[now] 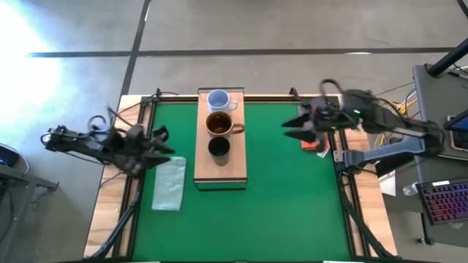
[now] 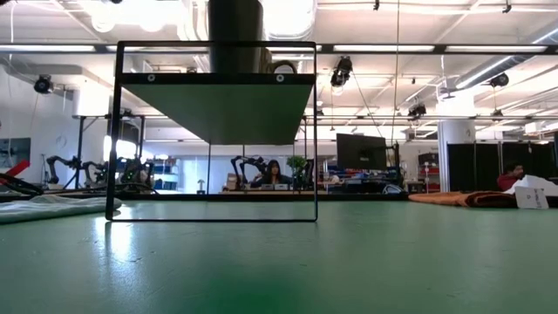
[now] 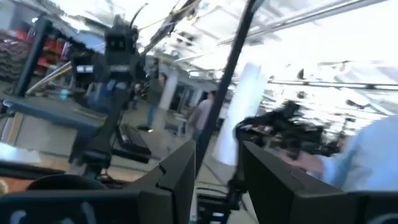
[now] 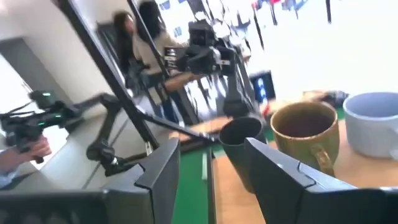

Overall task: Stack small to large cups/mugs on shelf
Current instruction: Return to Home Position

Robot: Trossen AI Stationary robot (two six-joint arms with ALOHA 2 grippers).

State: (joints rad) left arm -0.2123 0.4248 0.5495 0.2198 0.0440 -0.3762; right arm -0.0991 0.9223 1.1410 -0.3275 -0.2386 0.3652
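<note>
The light-wood shelf stands mid-table with three vessels in a row on its top. The pale blue-grey mug is farthest, the brown mug is in the middle, and the small black cup is nearest. My left gripper hangs open and empty to the left of the shelf. My right gripper hangs open and empty to the right of it. The right wrist view shows the black cup, brown mug and blue mug upright beyond my open right gripper. My left gripper faces the room.
A pale green cloth lies on the green mat left of the shelf's near end. An orange-brown cloth lies under my right arm at the mat's right edge. The shelf's black frame stands on the mat. People show in the room beyond.
</note>
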